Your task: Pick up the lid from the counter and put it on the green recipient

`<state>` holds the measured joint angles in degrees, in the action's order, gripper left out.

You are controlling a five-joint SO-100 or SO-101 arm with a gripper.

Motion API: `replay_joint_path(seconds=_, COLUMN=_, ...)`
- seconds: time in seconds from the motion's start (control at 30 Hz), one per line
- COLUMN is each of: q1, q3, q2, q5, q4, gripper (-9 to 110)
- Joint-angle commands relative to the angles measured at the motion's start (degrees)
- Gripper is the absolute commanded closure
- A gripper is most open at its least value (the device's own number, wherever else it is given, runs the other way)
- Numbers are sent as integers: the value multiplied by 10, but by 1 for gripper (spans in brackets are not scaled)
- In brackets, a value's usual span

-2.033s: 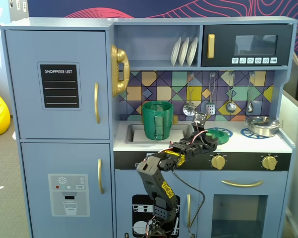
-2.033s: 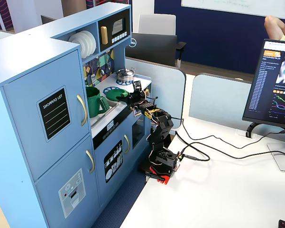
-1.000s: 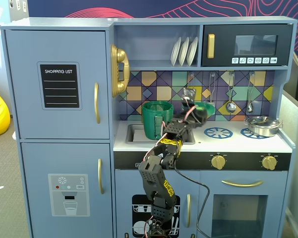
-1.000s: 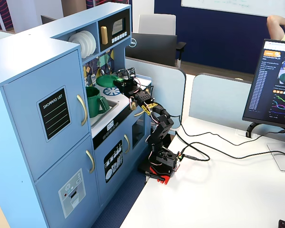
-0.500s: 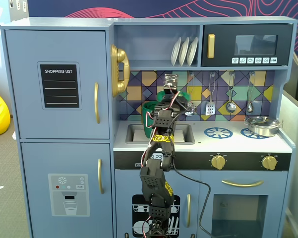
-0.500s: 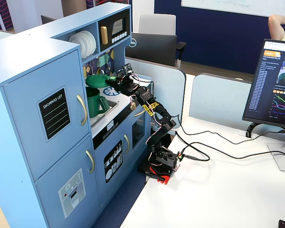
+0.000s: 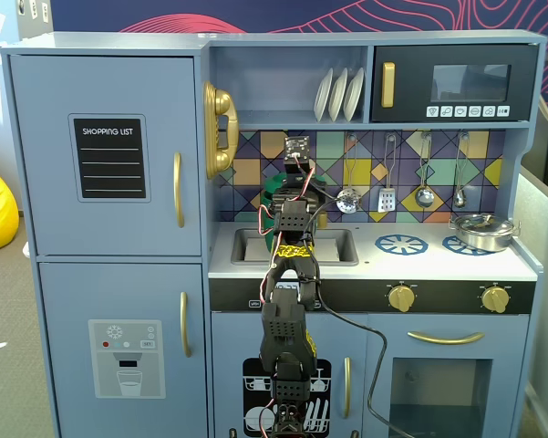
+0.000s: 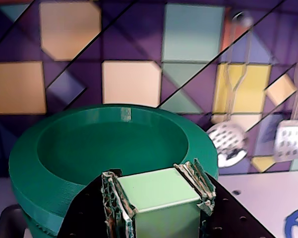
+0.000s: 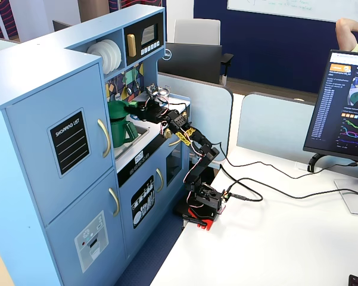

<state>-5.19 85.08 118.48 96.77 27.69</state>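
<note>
My gripper (image 8: 156, 191) is shut on a pale green square block (image 8: 161, 191), which looks like the lid's knob. The lid's disc is hidden beneath the jaws in the wrist view. The dark-green pot (image 8: 109, 144) stands just ahead of the jaws, its mouth open and empty. In a fixed view the pot (image 7: 274, 192) sits at the back of the white counter (image 7: 438, 266), mostly behind my arm. In the other fixed view the gripper (image 9: 135, 106) holds a green piece level with the rim of the pot (image 9: 118, 125), at its right side.
The sink (image 7: 333, 246) lies under my arm. Two blue burner rings (image 7: 401, 244) and a steel pot (image 7: 481, 230) are to the right. Utensils (image 7: 387, 196) hang on the tiled back wall. A shelf with plates (image 7: 339, 94) is overhead.
</note>
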Motion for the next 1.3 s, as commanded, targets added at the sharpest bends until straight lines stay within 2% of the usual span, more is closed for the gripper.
replay_joint_path(seconds=0.0, q1=9, q3=-50, q2=-7, q5=6, q4=-27, gripper=102)
replay_joint_path(seconds=0.37, q1=18, q3=-48, q2=-45, q5=11, q4=-53, gripper=102)
replay_joint_path(seconds=0.8, q1=9, q3=9, q2=-3, q5=14, q4=-48, gripper=101)
replay_joint_path(seconds=0.93, q1=8, q3=10, q2=3, q5=-4, q4=-47, gripper=93)
replay_joint_path(seconds=1.13, q1=8, q3=6, q2=18, q5=-45, q4=-59, gripper=71)
replay_joint_path(seconds=1.27, q1=15, q3=2, q2=41, q5=-44, q4=-60, gripper=67)
